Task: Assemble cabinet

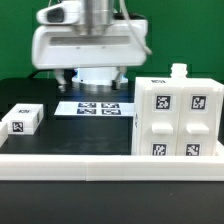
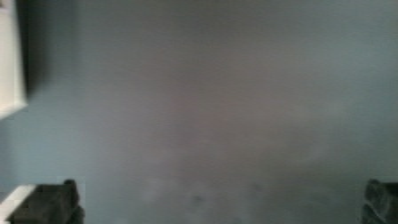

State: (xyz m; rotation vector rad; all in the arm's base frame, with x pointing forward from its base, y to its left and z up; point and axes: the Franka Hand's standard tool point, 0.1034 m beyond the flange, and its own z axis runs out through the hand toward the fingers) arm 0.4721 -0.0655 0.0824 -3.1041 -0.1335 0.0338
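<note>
Standing cabinet: the white plastic box-like cabinet (image 1: 176,118) is seen upright on the black table top (image 1: 70,135), at the exterior view's right, just behind the long white front rail (image 1: 90,165).
Cabinet face: four square black-and-white marker tags (image 1: 160,101) are shown on the side facing the camera, two above two; a small white knob (image 1: 179,70) is seen sticking up from the top edge.
Loose part: a small white plastic block (image 1: 22,121) with one tag on its front is laid at the exterior view's left, well apart from the cabinet.
Marker board: the thin flat white marker board (image 1: 97,108) is laid on the table between block and cabinet, further back, under the arm.
Arm: the white robot arm (image 1: 90,40) is held low over the marker board; the board is not touched.
Gripper: the two-finger gripper (image 2: 214,205) is shown spread wide in the wrist view; only the dark fingertips (image 2: 50,203) are seen, at opposite edges, and nothing is held between them.
Wrist view: a blurred grey surface is shown beyond the fingers; a white edge (image 2: 9,60) is caught at one side, and what it belongs to cannot be told.
</note>
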